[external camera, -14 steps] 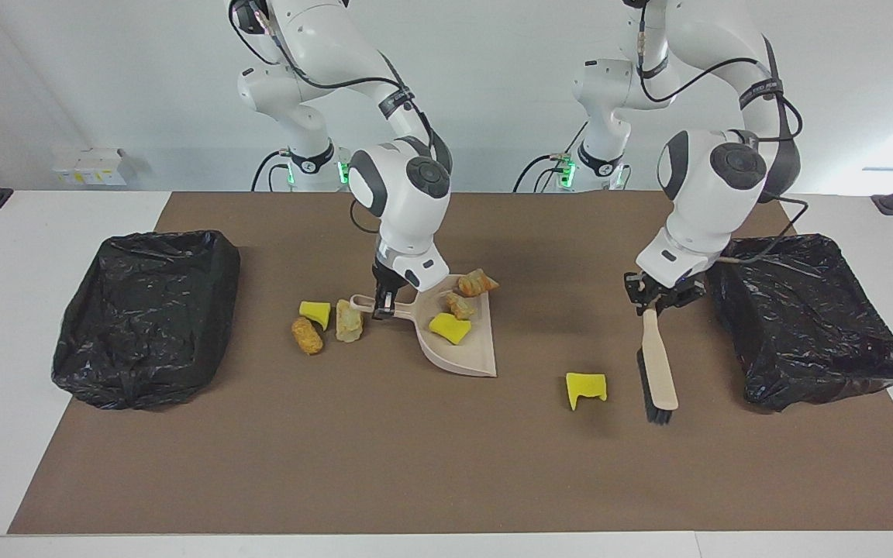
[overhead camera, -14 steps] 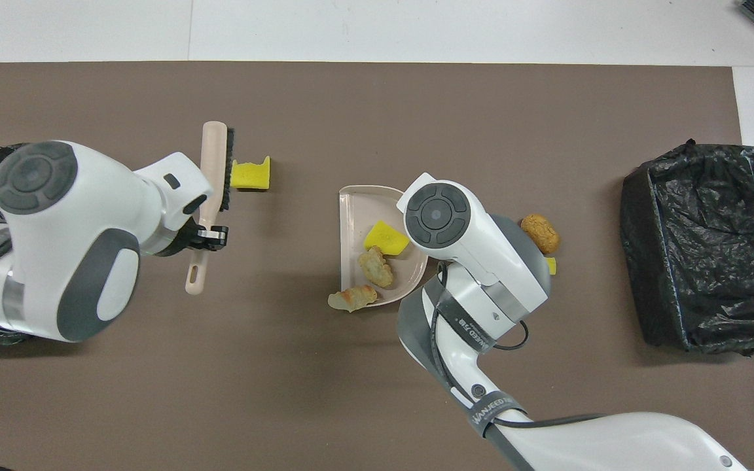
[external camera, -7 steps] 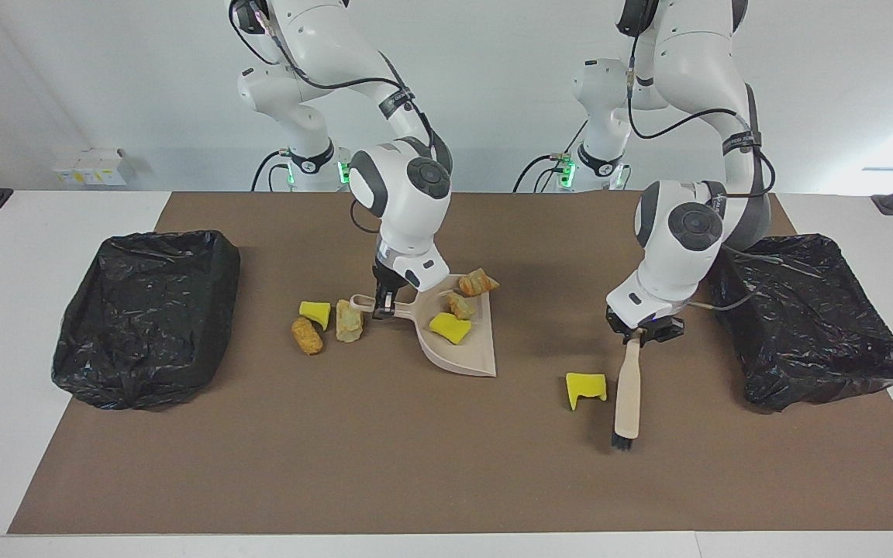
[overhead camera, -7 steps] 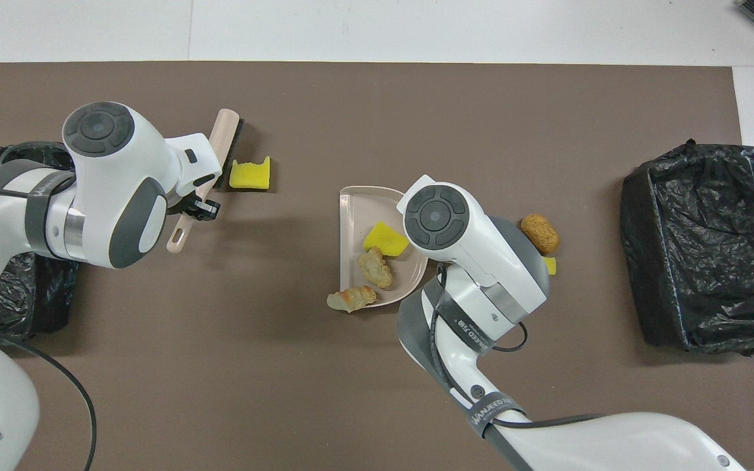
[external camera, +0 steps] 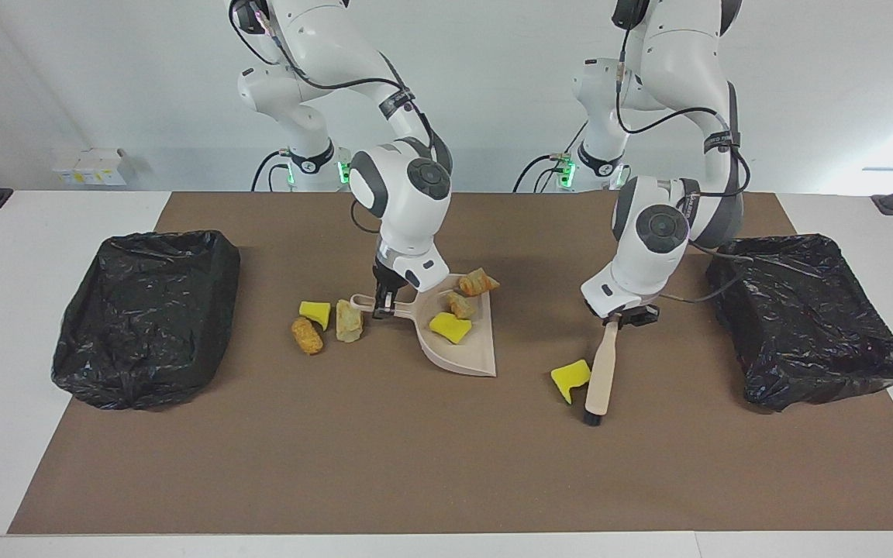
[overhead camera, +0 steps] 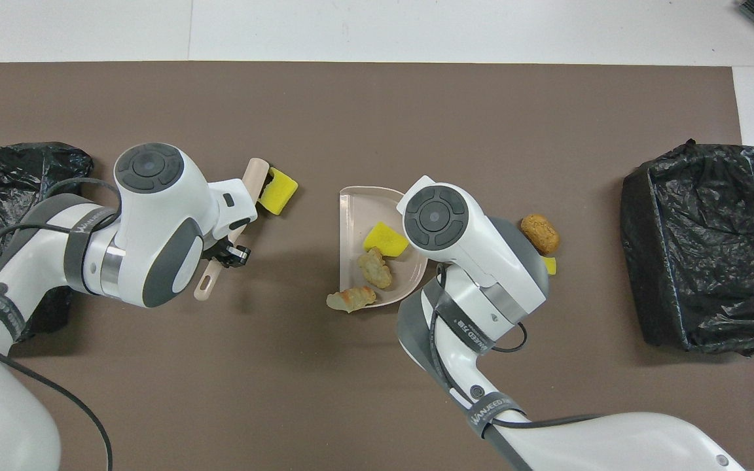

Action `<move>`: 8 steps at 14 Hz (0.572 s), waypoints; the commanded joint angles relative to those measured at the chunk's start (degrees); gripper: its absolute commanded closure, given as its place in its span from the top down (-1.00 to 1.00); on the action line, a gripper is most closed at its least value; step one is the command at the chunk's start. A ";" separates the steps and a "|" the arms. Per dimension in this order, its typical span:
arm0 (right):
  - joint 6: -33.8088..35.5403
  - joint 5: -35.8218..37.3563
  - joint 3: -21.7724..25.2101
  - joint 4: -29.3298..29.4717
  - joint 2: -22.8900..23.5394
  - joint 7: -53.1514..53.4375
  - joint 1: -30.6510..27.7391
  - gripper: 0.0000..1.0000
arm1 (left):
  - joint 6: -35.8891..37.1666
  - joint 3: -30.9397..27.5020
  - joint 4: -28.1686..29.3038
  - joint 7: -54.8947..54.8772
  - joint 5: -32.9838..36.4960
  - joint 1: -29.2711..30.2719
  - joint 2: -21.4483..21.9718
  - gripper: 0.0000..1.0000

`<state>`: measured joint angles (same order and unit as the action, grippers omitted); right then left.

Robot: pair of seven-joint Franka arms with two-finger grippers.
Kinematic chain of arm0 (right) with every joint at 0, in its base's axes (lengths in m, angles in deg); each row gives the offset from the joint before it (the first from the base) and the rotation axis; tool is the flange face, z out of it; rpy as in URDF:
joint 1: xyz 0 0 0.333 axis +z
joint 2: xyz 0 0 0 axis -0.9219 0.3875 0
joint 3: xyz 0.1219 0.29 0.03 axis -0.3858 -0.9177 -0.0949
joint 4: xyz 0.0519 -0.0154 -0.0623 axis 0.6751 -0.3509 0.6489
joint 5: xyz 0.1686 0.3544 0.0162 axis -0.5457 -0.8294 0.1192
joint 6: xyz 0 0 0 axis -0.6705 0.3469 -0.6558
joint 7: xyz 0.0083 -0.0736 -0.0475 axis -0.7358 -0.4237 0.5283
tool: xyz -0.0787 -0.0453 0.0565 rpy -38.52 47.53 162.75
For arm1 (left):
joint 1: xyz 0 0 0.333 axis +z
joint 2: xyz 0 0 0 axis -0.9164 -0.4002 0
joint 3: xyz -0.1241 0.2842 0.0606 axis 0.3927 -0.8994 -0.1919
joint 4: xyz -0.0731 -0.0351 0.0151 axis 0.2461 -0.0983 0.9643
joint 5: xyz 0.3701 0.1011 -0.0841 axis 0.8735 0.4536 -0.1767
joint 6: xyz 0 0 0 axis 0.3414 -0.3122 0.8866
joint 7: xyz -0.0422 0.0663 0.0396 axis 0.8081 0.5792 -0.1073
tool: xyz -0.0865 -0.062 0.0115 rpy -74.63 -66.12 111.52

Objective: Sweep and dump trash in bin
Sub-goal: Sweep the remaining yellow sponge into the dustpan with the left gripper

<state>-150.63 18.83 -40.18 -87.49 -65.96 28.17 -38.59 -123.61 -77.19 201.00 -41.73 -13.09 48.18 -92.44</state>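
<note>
Brown matting (external camera: 384, 465) covers the white table, and you can read the facing view as a dial centred on the mat.

A black-lined bin (external camera: 148, 314) sits at 9 o'clock, at the right arm's end. A second bin (external camera: 807, 325) sits at 3 o'clock, at the left arm's end.

Your right gripper (external camera: 386, 298) is near the dial's centre. Its fingers are clamped tight on the handle of the beige dustpan (external camera: 466, 355), which lies flat on the mat.
- Two pieces of the trash lie in the pan: a yellow sponge piece (external camera: 450, 327) and a tan lump (external camera: 460, 304).
- An orange-brown lump (external camera: 479, 282) lies against the pan's rim at the pan's 12 o'clock, partly outside it.
- Three more scraps lie on the mat at the pan's 9 o'clock, just beside the handle: a small yellow piece (external camera: 315, 311), a pale tan lump (external camera: 349, 320) and a brown crumbly lump (external camera: 307, 335).

Your left gripper (external camera: 623, 316) is over the mat at about 3 o'clock on the dial. Its fingers are closed on the upper end of the brush (external camera: 600, 372). The brush slants down to 6 o'clock from the gripper, with its dark bristle end on the mat.

The last yellow sponge (external camera: 570, 377) lies on the mat touching the brush at the brush's 9 o'clock, between the brush and the dustpan. It is well apart from the pan. The overhead view shows the same contact, with this sponge (overhead camera: 277, 191) pressed against the brush's tip (overhead camera: 256, 175).
</note>
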 commanded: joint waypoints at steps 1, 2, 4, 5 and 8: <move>-1.06 -0.81 -0.41 -1.53 -0.22 1.02 -0.05 -1.00 | 0.92 -0.58 7.44 1.84 -6.50 -3.73 5.23 -1.00; -1.32 -0.81 -0.41 -1.71 -0.22 1.02 -0.31 -1.00 | 0.66 -0.58 8.24 4.37 -8.70 -5.39 5.76 -1.00; -1.41 -0.81 -0.41 -1.88 -0.31 1.02 -0.31 -1.00 | 0.22 -0.58 8.33 8.77 -12.48 -9.09 6.03 -1.00; -1.50 -0.81 -0.41 -2.06 -0.31 1.02 -0.57 -1.00 | -0.13 -0.58 8.33 11.31 -14.42 -11.02 6.29 -1.00; -2.28 -0.81 -0.41 -2.76 -0.40 1.02 -0.84 -1.00 | -5.38 -0.58 8.33 20.61 -19.35 -14.98 6.20 -1.00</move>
<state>-151.16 18.69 -40.15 -88.26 -65.96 28.46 -38.75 -125.22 -76.94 207.23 -26.22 -29.66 35.68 -87.66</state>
